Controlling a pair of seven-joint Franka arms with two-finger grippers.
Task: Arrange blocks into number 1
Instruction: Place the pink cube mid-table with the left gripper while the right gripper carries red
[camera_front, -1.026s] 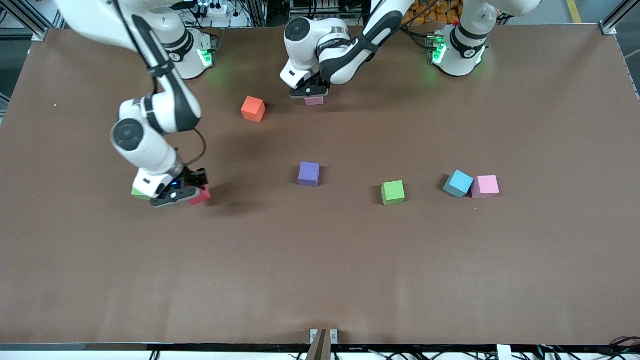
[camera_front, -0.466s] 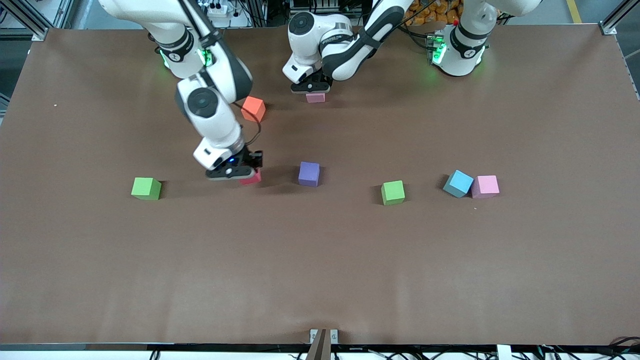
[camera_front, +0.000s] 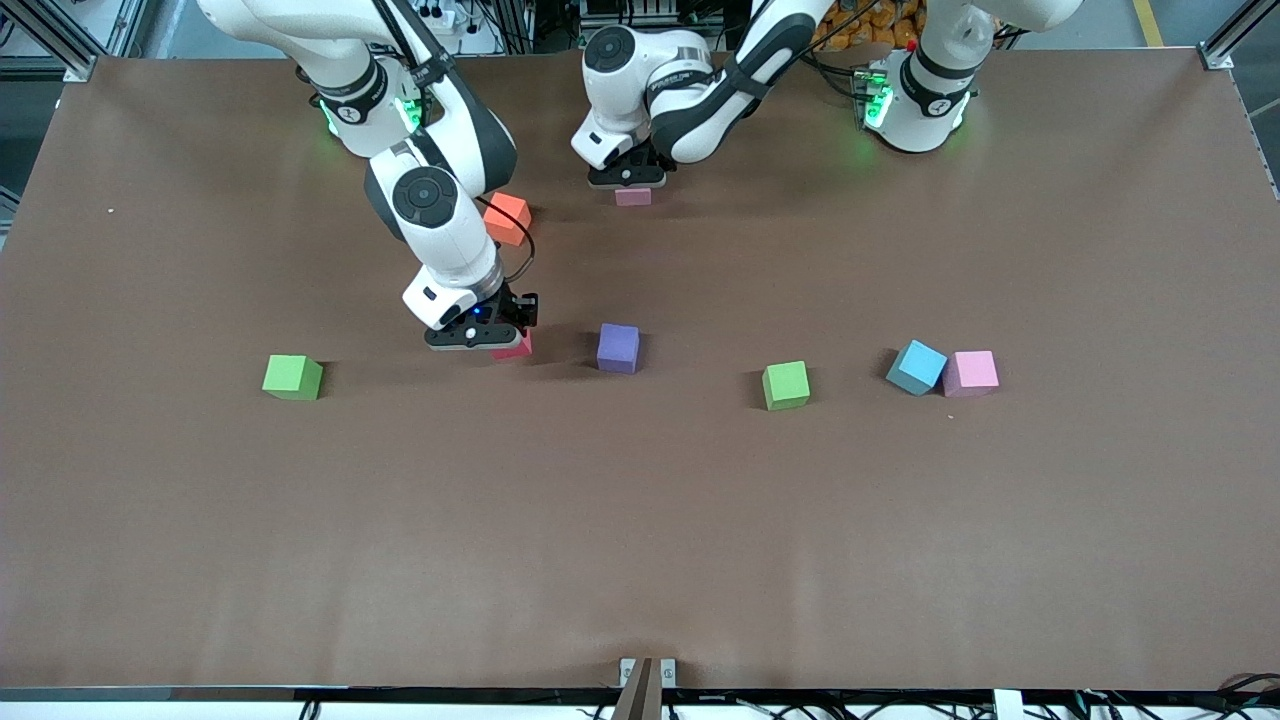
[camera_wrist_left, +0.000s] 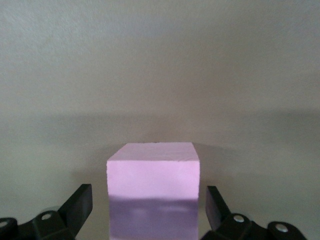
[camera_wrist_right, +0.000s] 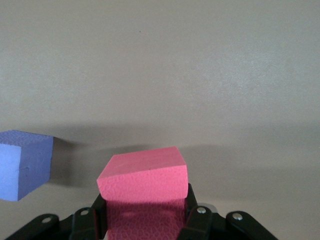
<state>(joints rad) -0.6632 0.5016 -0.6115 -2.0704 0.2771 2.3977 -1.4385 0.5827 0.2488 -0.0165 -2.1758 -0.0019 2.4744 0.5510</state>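
Brown and matte, the table (camera_front: 640, 520) filled almost the whole front view, and my two white arms reached over it from their bases at its upper edge.

My right gripper (camera_front: 478, 336) hung low over the table, just beside the purple block (camera_front: 618, 347) toward the right arm's end. Its fingers were clamped on the red block (camera_wrist_right: 143, 192) — in the right wrist view the pads pressed both sides of it, and it sat a little tilted between them. The purple block showed in that view too, apart from the red one.

My left gripper (camera_front: 627, 176) was low over the part of the table close to the robot bases, and a pink block (camera_wrist_left: 153, 192) rested on the table right under it. In the left wrist view its fingers (camera_wrist_left: 77, 207) stood apart on either side of this block, with a gap on each side, so they were not touching it.

The other blocks lay free on the table. The orange block (camera_front: 508, 218) was partly hidden by my right arm. A green block (camera_front: 292, 377) lay toward the right arm's end. A second green block (camera_front: 786, 385) lay toward the left arm's end from the purple one. Farther that way the blue block (camera_front: 916, 367) and a second pink block (camera_front: 970, 373) sat together — they seemed to touch.
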